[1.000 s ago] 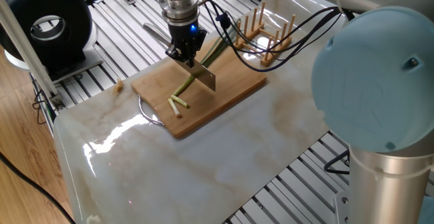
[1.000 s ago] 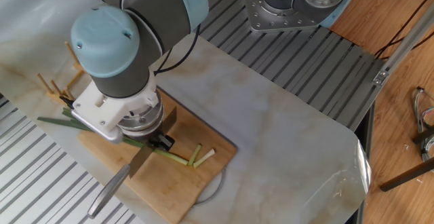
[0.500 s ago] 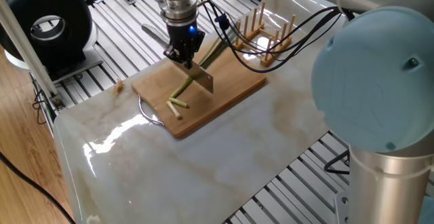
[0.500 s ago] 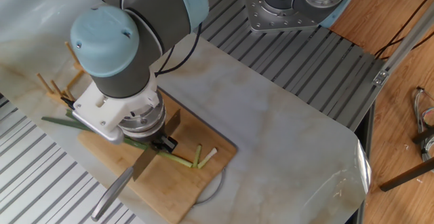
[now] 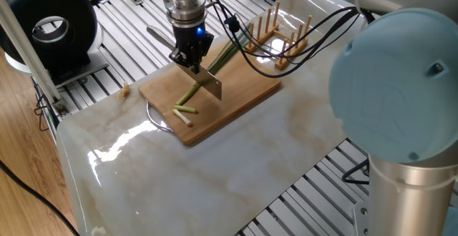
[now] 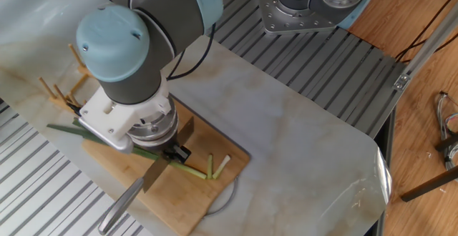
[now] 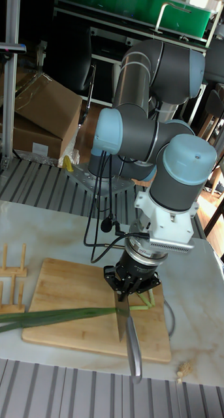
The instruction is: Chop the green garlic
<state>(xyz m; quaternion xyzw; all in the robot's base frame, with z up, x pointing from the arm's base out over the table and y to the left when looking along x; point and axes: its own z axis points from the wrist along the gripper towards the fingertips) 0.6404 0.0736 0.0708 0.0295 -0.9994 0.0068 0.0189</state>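
One long green garlic (image 5: 209,71) stalk lying across the cutting board (image 5: 247,93), dark leaves trailing off the board's edge toward the wooden peg rack (image 5: 275,36), pale end toward the board's wire-loop end. Two short cut pieces (image 5: 184,112) just beyond the pale end, near the board's corner with the wire loop. Gripper (image 5: 192,62) clamped narrow on one knife (image 5: 207,84), blade down across the stalk just beside its pale end, handle jutting out past the board's long edge. Whether edge touches stalk: cannot tell. One board, one rack, both on the marble-patterned desk (image 5: 236,164).
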